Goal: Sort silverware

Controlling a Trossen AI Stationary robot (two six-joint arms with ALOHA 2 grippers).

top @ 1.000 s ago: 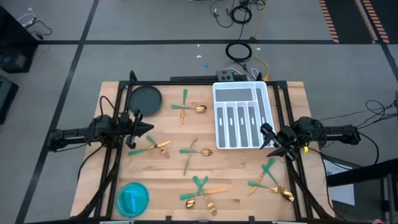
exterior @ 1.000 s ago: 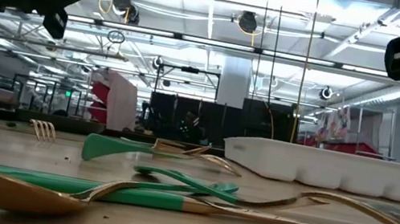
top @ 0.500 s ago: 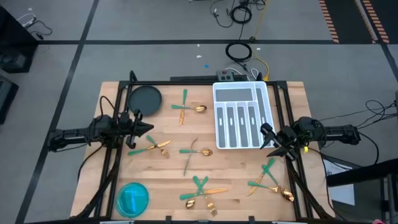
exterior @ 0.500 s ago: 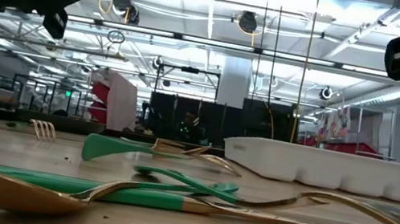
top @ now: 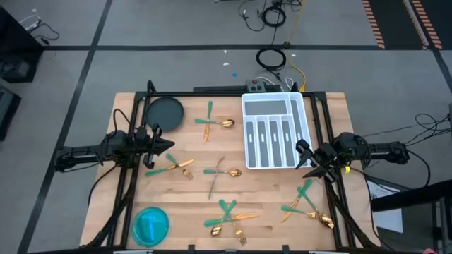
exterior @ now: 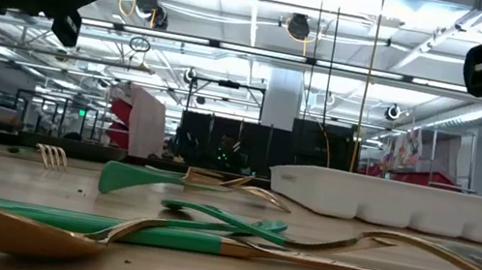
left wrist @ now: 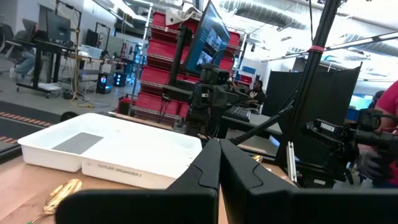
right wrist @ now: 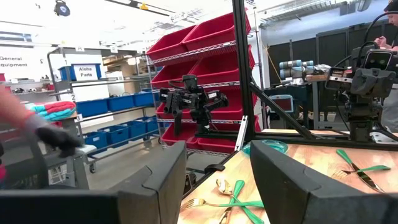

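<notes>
High view: the silverware lies scattered in loose crossed clusters over my wooden table (top: 191, 204), none of it in the white compartment tray (top: 272, 131). One spoon-and-knife pair (top: 212, 123) sits toward the far side between the dark round plate (top: 164, 113) and the tray; another cluster (top: 174, 166) lies just beside my left gripper (top: 167, 144); a third (top: 220, 172) sits mid-table; a fourth (top: 227, 214) lies at the near edge; and a fifth (top: 307, 204) lies at the near right corner, close to my right gripper (top: 305, 156). In the low view a gold spoon with a teal handle (exterior: 59, 227) lies nearest the camera, with a fork's tines (exterior: 51, 157) farther back and the tray's long white wall (exterior: 406, 207) to the right. My left gripper hangs above the table's left side with its fingers (left wrist: 208, 171) pressed together and nothing between them. My right gripper hovers beside the tray's near right corner, its fingers (right wrist: 163, 177) spread apart with nothing in the gap. The blue round bowl (top: 151, 225) rests at the near left corner, well apart from the tray. In the right wrist view a person's gloved hand (right wrist: 53, 137) shows in the room beyond the table.
</notes>
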